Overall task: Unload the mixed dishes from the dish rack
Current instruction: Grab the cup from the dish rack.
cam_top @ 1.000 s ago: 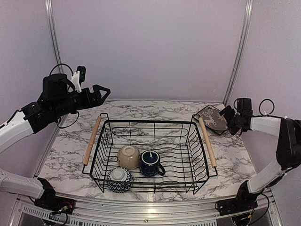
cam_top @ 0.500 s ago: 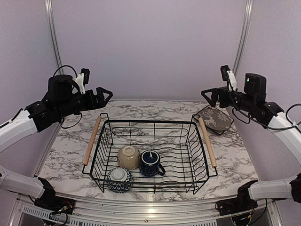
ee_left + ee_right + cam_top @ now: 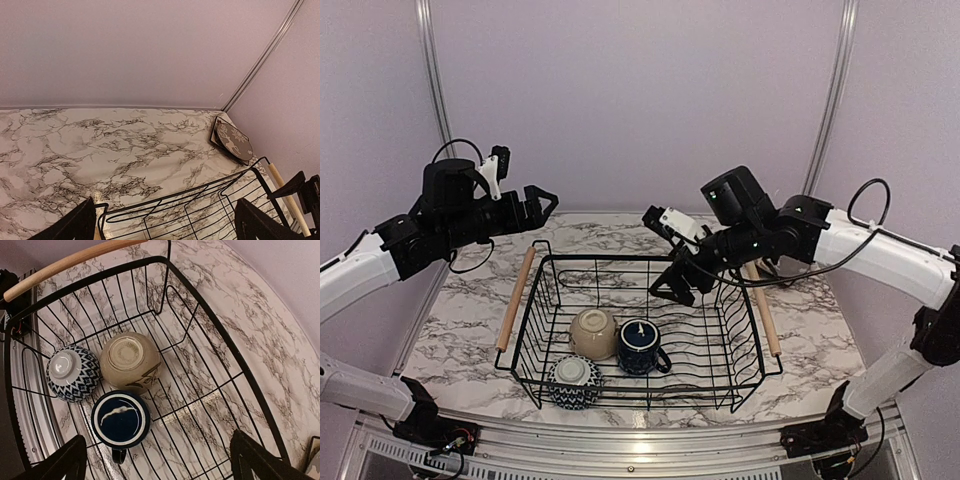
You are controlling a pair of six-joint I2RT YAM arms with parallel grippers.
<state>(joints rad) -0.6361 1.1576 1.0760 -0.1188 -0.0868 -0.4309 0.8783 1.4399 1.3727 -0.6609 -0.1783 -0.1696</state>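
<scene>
The black wire dish rack (image 3: 533,330) holds an upside-down beige bowl (image 3: 593,332), an upside-down dark blue mug (image 3: 641,345) and an upside-down blue-and-white patterned bowl (image 3: 574,381). My right gripper (image 3: 661,255) is open and empty above the rack's far middle. In its wrist view the beige bowl (image 3: 131,360), mug (image 3: 120,419) and patterned bowl (image 3: 72,372) lie below it. My left gripper (image 3: 538,205) is open and empty, high over the back left corner. The grey deer plate (image 3: 232,141) lies on the table at the back right. The square cream plate is not visible.
The rack has wooden handles on its left (image 3: 515,298) and right (image 3: 762,300) sides. The right arm's forearm (image 3: 790,235) spans the rack's back right corner and hides the deer plate from the top camera. Purple walls close the back and sides.
My right arm has left the deer plate at the back right, risen, and swung left over the rack with its gripper open. The left arm has hardly moved.
</scene>
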